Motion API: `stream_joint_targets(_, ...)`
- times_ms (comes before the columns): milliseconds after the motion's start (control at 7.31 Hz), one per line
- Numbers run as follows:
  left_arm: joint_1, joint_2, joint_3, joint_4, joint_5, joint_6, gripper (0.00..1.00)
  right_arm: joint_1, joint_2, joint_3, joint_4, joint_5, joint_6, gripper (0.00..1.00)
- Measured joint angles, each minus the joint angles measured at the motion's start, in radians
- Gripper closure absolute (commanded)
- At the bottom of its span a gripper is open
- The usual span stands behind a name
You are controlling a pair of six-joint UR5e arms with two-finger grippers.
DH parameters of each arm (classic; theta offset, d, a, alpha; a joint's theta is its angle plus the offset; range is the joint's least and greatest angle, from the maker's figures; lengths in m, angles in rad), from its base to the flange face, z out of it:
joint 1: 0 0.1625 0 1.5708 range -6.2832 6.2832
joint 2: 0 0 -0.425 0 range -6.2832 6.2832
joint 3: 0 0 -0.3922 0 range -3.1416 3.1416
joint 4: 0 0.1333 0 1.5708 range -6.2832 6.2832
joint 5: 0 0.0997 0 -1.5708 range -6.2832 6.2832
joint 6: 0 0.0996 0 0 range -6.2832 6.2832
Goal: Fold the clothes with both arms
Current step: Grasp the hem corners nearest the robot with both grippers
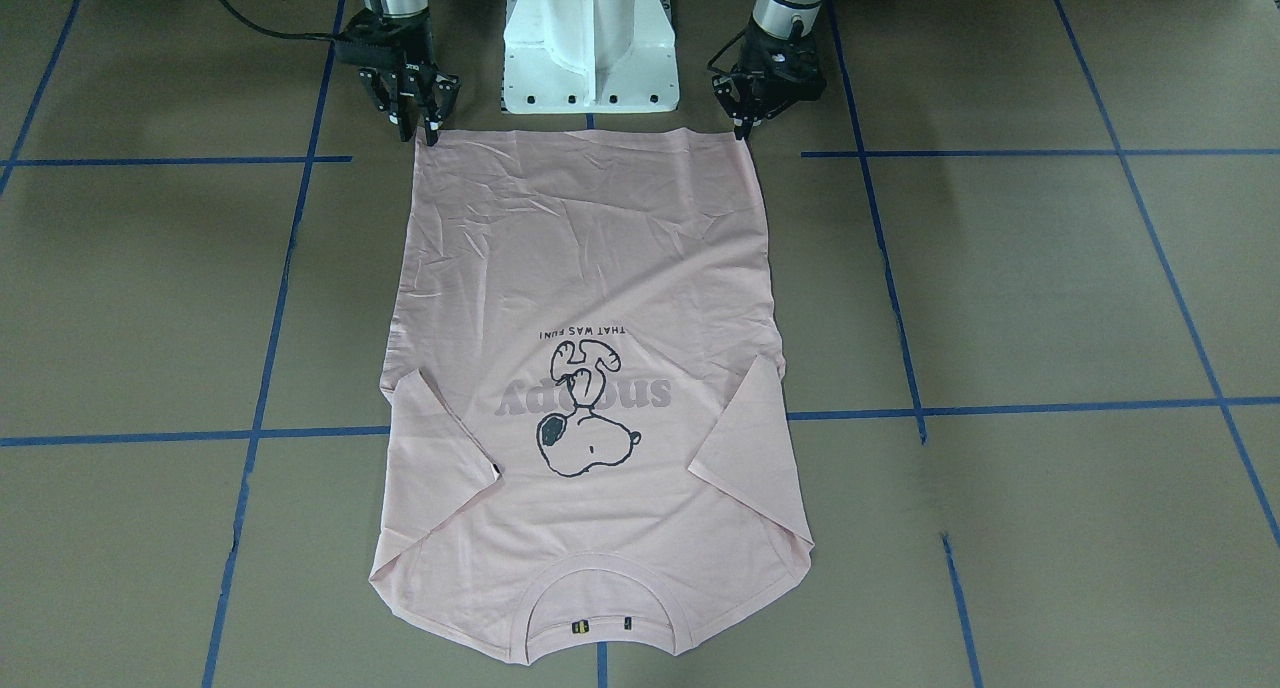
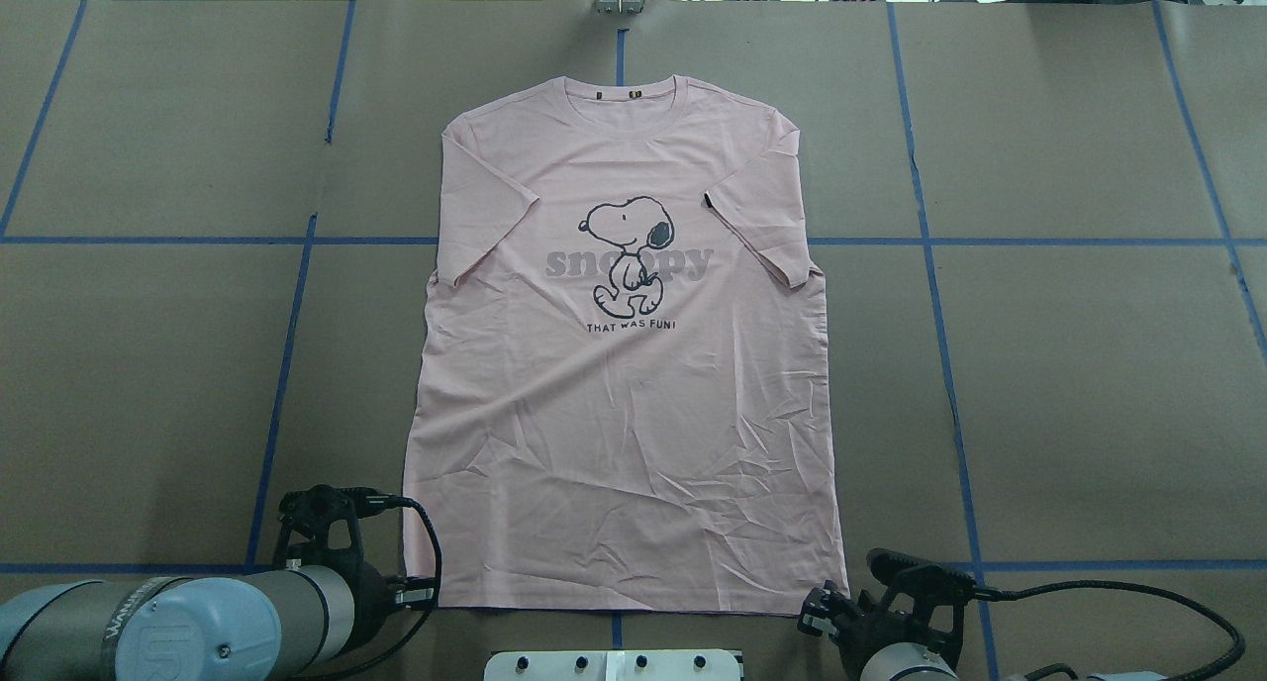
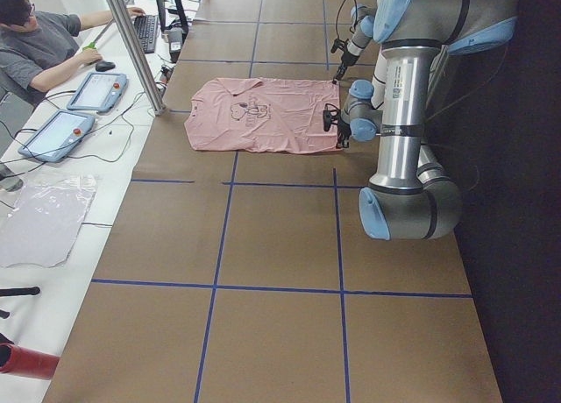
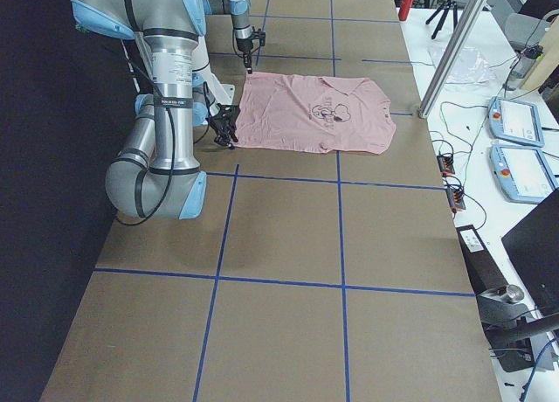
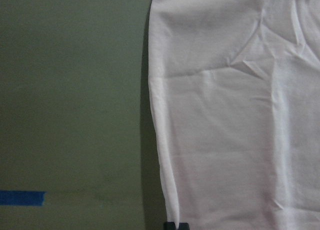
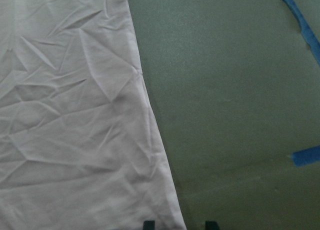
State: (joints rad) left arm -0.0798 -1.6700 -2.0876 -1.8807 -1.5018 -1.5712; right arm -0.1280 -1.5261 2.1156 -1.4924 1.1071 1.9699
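Pink and short-sleeved, the T-shirt (image 2: pixel 624 414) lies flat and face up in the middle of the brown surface (image 2: pixel 1089 364). Its ribbed collar (image 2: pixel 624 92) is on the far side from the robot and its hem is just before the white pedestal (image 1: pixel 590 48). Both sleeves (image 2: pixel 485 206) are folded inward over the chest. The lower half is full of small creases. On the front a dark outline of a cartoon dog (image 2: pixel 629 250) walks across the grey word "snoopy", and below it small dark letters say "THAT WAS FUN!".

The left gripper (image 1: pixel 743 128) stands at one hem corner. Its jaws are drawn close together, and in the wrist view the edge of the cloth runs in between them, so they seem to pinch it. The right gripper (image 1: pixel 420 136) stands at the other hem corner with its jaws spread apart, one over the cloth and one over the bare surface.

The left arm (image 2: pixel 198 622) carries the letters "UR" on a light blue joint cap. Blue tape lines (image 2: pixel 1039 241) divide the surface into squares.
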Motion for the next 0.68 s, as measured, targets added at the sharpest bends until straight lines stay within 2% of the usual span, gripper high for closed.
stream_joint_targets(684, 0.0, 0.001, 0.0, 0.0, 0.0, -0.001, 1.0, -0.023, 0.004, 0.001, 0.001, -0.022, 0.049, 1.0)
